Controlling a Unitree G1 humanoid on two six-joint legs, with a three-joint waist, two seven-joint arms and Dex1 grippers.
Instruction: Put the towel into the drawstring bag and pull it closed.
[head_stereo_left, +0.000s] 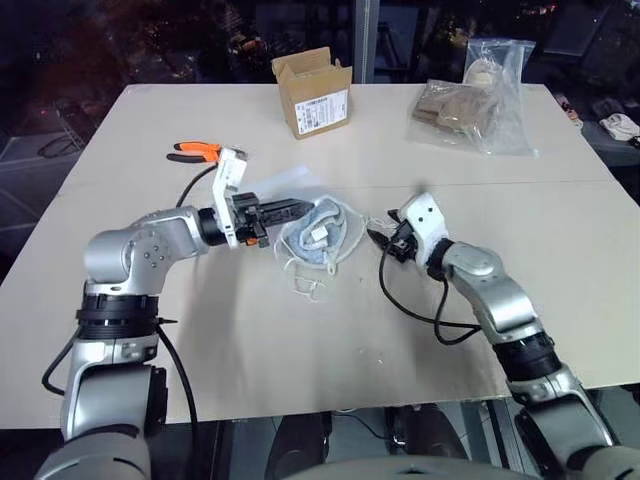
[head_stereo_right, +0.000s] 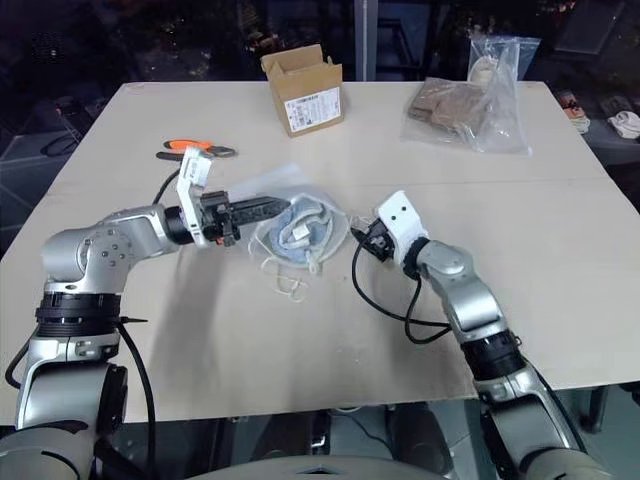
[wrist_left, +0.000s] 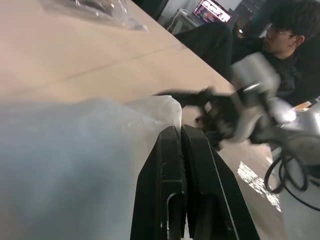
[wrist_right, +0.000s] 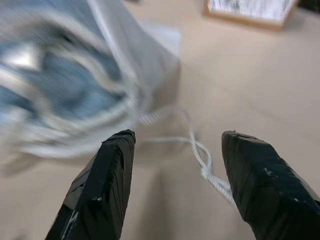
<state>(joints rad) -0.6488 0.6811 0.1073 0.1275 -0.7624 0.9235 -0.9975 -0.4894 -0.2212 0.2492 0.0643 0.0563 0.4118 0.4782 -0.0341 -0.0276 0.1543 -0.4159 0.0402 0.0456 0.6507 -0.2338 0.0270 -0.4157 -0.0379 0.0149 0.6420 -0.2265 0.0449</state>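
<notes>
Right gripper (head_stereo_left: 380, 238): fingers spread, empty, just beside the bag's cord.
Left gripper (head_stereo_left: 300, 207): fingers clenched on the drawstring bag's edge.
Drawstring bag (head_stereo_left: 335, 232): mid-table, mouth gaping.
Towel (head_stereo_left: 318, 228): light blue, inside bag.
Table (head_stereo_left: 300, 350): beige.

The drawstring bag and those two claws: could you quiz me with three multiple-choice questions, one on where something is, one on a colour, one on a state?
1. Where is the towel?
A. inside the drawstring bag
B. in the cardboard box
C. beside the pliers

2. What colour are the pliers' handles?
A. green
B. orange
C. white

3. How do the two claws stand?
A. both open
B. left claw open, right claw shut
C. left shut on the bag, right open

Answers: 1 A, the blue cloth shows through the bag's open mouth. 2 B, orange against the pale table. 3 C, the left fingers pinch the bag's thin film, the right fingers stand apart over the white cord.
</notes>
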